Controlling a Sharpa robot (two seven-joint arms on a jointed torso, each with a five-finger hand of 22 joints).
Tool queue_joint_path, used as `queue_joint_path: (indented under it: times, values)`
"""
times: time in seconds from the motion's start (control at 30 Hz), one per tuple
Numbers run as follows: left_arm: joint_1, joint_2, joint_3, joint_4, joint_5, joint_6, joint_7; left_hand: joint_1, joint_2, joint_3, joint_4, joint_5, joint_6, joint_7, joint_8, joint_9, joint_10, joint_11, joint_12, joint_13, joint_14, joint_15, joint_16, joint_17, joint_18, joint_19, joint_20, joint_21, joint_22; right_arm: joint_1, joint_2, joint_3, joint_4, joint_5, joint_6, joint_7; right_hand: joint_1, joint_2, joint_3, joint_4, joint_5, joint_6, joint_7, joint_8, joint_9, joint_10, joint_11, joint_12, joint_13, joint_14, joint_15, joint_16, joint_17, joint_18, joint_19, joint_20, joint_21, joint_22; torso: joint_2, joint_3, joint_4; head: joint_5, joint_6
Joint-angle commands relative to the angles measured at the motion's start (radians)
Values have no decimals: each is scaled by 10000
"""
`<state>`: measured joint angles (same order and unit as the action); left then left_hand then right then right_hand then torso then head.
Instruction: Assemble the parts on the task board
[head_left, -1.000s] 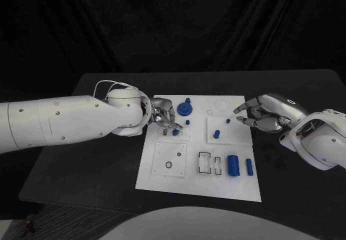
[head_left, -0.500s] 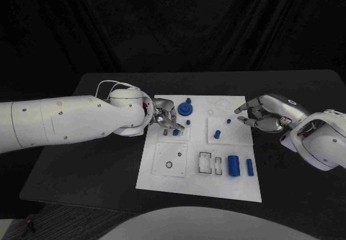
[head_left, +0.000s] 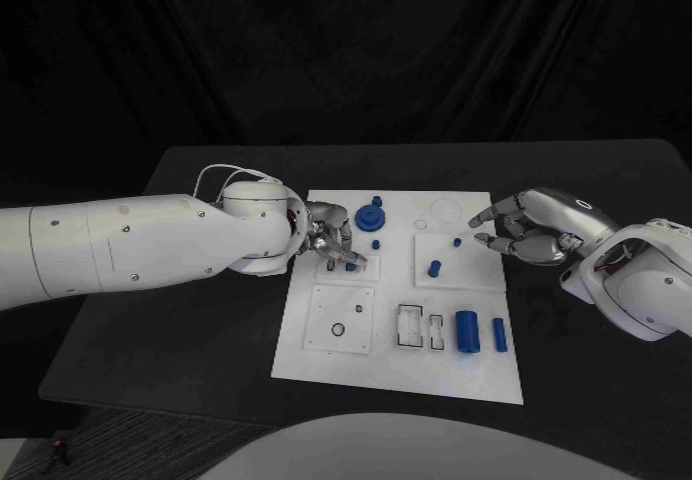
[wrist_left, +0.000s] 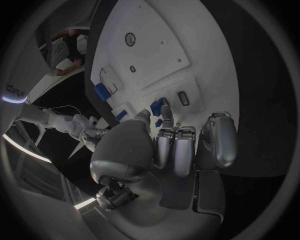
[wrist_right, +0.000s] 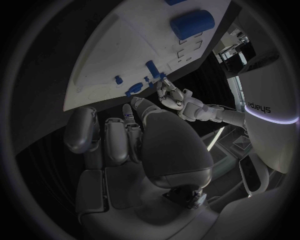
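Observation:
The white task board (head_left: 387, 372) lies mid-table. My left hand (head_left: 329, 240) hovers over its far left corner, fingers curled, with the tips right at a small blue block (head_left: 351, 265) beside a dark slot (head_left: 330, 266). I cannot make out whether they pinch the block (wrist_left: 156, 106). A blue gear-like part (head_left: 372, 213) and a short peg (head_left: 375, 244) stand just beyond those fingers. My right hand (head_left: 526, 228) hangs at the board's right edge, fingers bent but apart and holding nothing, near a small peg (head_left: 456, 241). Another peg (head_left: 433, 267) stands further in.
A thick blue cylinder (head_left: 466, 331) and a slimmer one (head_left: 499, 335) lie at the board's near right. Two outlined slots (head_left: 413, 327) and a plate with a small ring (head_left: 338, 328) sit to their left. Black table surrounds the board.
My left arm has shifted slightly, while its fingertips stay at the small blue block. The right hand has not moved.

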<state>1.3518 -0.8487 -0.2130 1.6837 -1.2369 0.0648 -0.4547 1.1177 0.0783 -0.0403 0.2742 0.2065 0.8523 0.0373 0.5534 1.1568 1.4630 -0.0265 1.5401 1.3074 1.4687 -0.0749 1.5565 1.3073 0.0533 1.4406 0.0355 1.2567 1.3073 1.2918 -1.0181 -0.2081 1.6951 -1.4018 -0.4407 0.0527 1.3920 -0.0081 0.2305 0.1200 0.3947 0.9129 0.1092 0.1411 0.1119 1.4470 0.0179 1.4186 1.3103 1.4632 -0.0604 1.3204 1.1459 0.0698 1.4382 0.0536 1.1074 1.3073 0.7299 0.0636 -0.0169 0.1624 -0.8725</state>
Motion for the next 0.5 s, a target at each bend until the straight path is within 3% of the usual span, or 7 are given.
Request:
queue_joint_path:
  times: [0.03, 0.13, 0.27, 0.3, 0.4, 0.5]
  values:
    - [-35, 36, 6, -5, -13, 193, 57, 189, -3, 39, -79, 167, 66, 12, -71, -24, 750, -6, -44, 2330, 844, 0, -34, 2273, 151, -36, 25, -61, 1731, -22, -6, 5, 5, -13, 80, -173, -11, 85, 92, -14, 52, 46, 53, -36, -16, -78, 6, -41, 307, 365, 64, -46, -19, 189, -52, -4, -76, 1452, 7, 2, 0, 9, -1]
    - [-45, 54, 6, -23, -13, 186, 76, 320, 0, 109, -152, 447, 71, -1, -115, -40, 749, -17, -44, 2330, 841, -9, -37, 2269, 152, -38, 17, -64, 1731, -22, 3, 5, 0, -13, 92, -173, -11, 85, 92, -14, 52, 46, 53, -36, -16, -78, 6, -41, 307, 365, 64, -46, -19, 189, -52, -4, -76, 1452, 8, -3, -9, 29, -1]
    - [-57, 69, 6, -53, -13, 140, 139, 505, -18, 259, -247, 1056, 65, -22, -197, -66, 750, -37, -43, 2332, 847, -25, -31, 2280, 152, -40, 1, -67, 1731, -22, 11, 5, -2, -13, 101, -171, -11, 85, 92, -14, 52, 46, 53, -36, -16, -78, 6, -41, 307, 365, 64, -46, -19, 189, -52, -4, -76, 1452, 2, -4, -9, 35, -1]
    - [-60, 70, 6, -59, -13, 131, 154, 506, -18, 259, -247, 1057, 65, -22, -197, -66, 750, -37, -43, 2332, 847, -26, -31, 2280, 152, -40, 1, -67, 1731, -23, 11, 5, -3, -13, 102, -171, -11, 85, 92, -14, 52, 46, 53, -36, -16, -78, 6, -41, 307, 365, 64, -46, -19, 189, -52, -4, -76, 1452, 0, -2, -7, 32, -1]
    - [-66, 70, 6, -71, -13, 106, 211, 602, -32, 435, -260, 1599, 87, -46, -251, -83, 754, -57, -37, 2337, 853, -39, -25, 2293, 151, -38, -14, -62, 1733, -23, 10, 5, -3, -13, 106, -171, -10, 85, 104, -21, 60, 47, 54, -38, -17, -83, 7, -46, 299, 364, 65, -47, -22, 188, -51, -4, -75, 1453, -1, 2, -7, 28, -1]
    - [-74, 73, 6, -82, -13, 94, 263, 646, -35, 530, -263, 1750, 96, -56, -294, -111, 746, -68, -45, 2329, 848, -46, -29, 2284, 148, -33, -19, -50, 1736, -23, 9, 5, -4, -13, 119, -172, -9, 88, 111, -25, 65, 48, 55, -39, -18, -95, 8, -60, 279, 358, 65, -68, -56, 195, -62, -4, -112, 1444, 1, 3, -2, 31, -1]
